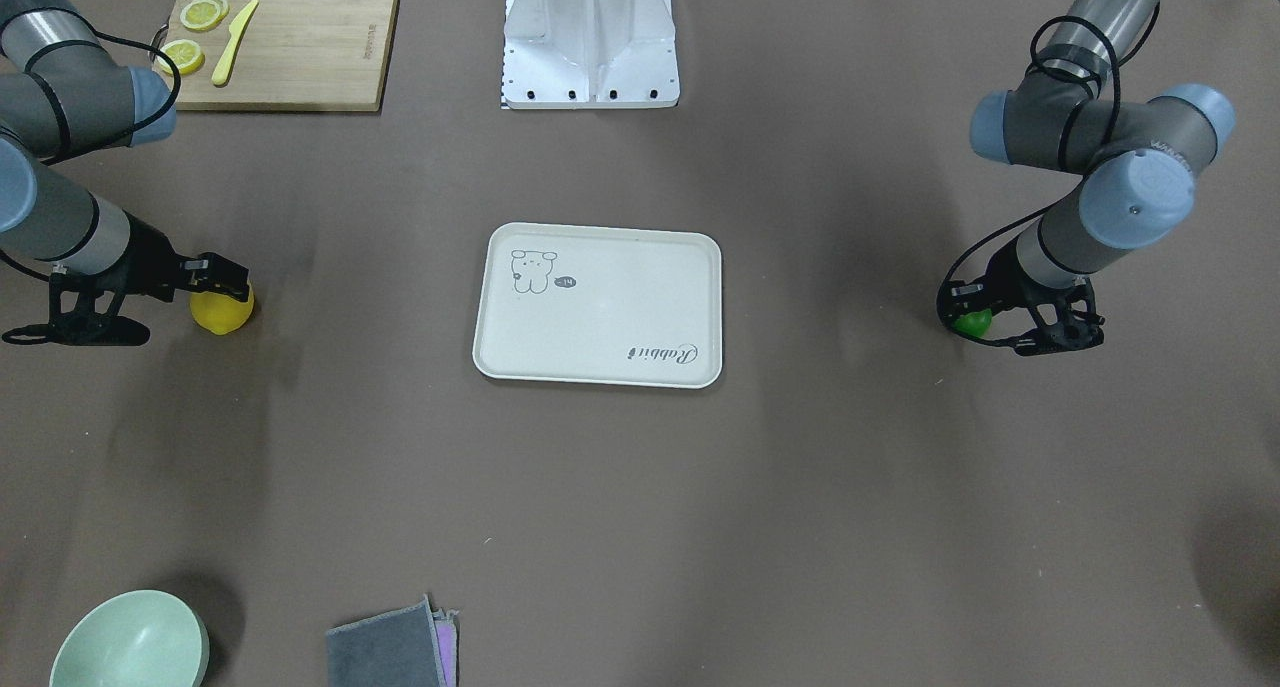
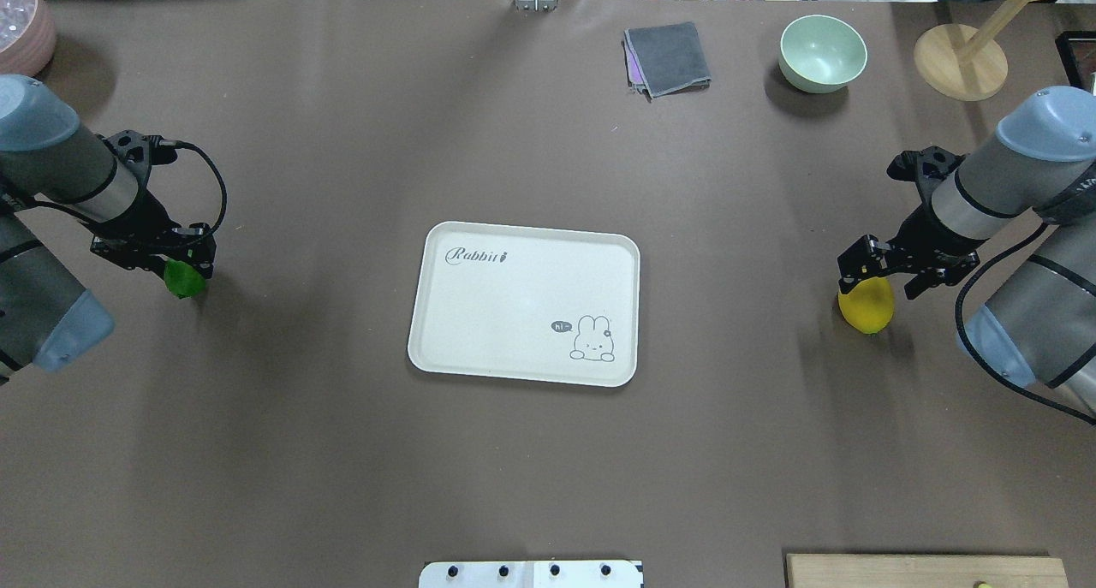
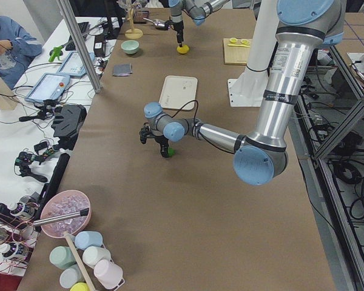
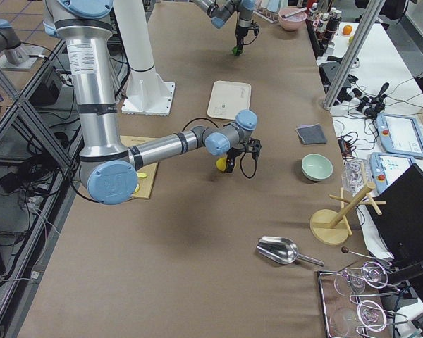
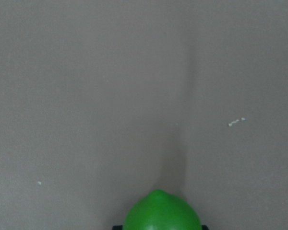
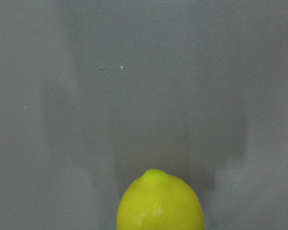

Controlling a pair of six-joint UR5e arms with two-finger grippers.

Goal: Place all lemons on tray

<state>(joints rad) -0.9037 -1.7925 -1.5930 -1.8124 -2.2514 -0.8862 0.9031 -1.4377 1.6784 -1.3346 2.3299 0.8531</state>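
The cream-white tray (image 1: 600, 312) (image 2: 514, 301) lies bare in the middle of the table. My left gripper (image 2: 184, 270) (image 1: 975, 315) is shut on the green lemon (image 2: 183, 280) (image 1: 972, 321) (image 5: 161, 213), held end-down just over the table, far to the tray's left in the overhead view. My right gripper (image 2: 869, 282) (image 1: 225, 292) is open at the yellow lemon (image 2: 866, 307) (image 1: 222, 312) (image 6: 159, 203), which rests on the table, far to the tray's right. Both wrist views show only the lemon's tip over brown table.
A wooden cutting board (image 1: 300, 57) with lemon slices (image 1: 203, 12) and a yellow knife (image 1: 233, 42) lies near the robot base (image 1: 590, 42). A green bowl (image 2: 822, 53), a grey cloth (image 2: 668, 57), a wooden stand (image 2: 959, 57) and a pink bowl (image 2: 21, 32) stand along the far edge.
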